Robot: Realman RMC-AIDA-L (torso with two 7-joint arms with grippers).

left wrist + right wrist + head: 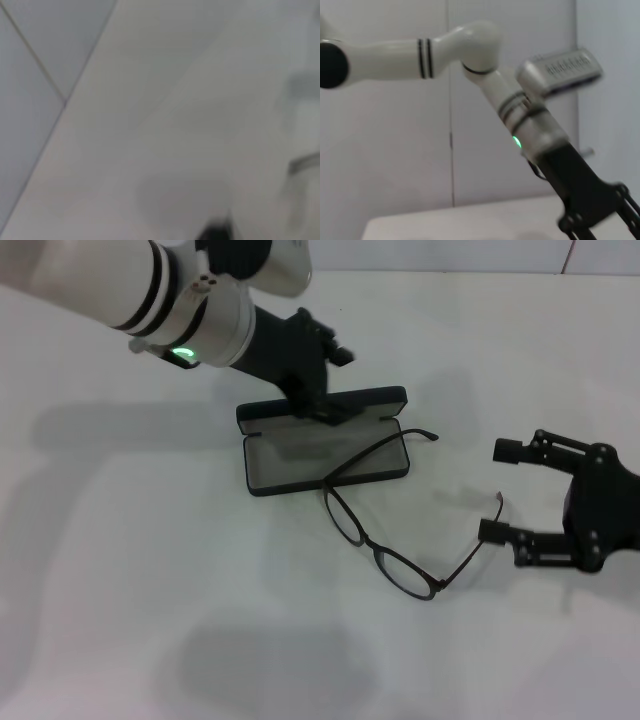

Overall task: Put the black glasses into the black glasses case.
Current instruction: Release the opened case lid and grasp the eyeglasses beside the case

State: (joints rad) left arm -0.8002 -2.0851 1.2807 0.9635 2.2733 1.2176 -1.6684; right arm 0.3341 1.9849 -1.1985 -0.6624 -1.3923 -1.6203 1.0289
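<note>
The black glasses case (pixel 300 465) lies open on the white table, grey lining up, its lid (pixel 350 402) standing at the back. My left gripper (pixel 318 400) is in the air above the lid, not touching it. The black glasses (pixel 385 558) lie unfolded on the table just in front of the case. One temple arm (pixel 385 447) rests across the case's front right corner. The other temple (pixel 480 540) ends on the table, well below the fingers of my right gripper (pixel 500 491), which is open at the right. The right wrist view shows the left arm and the left gripper (pixel 600 210).
The white table (pixel 150 590) stretches bare to the left and front of the case. The left wrist view shows mostly blurred white table surface (pixel 165 125). A pale wall stands behind the table in the right wrist view.
</note>
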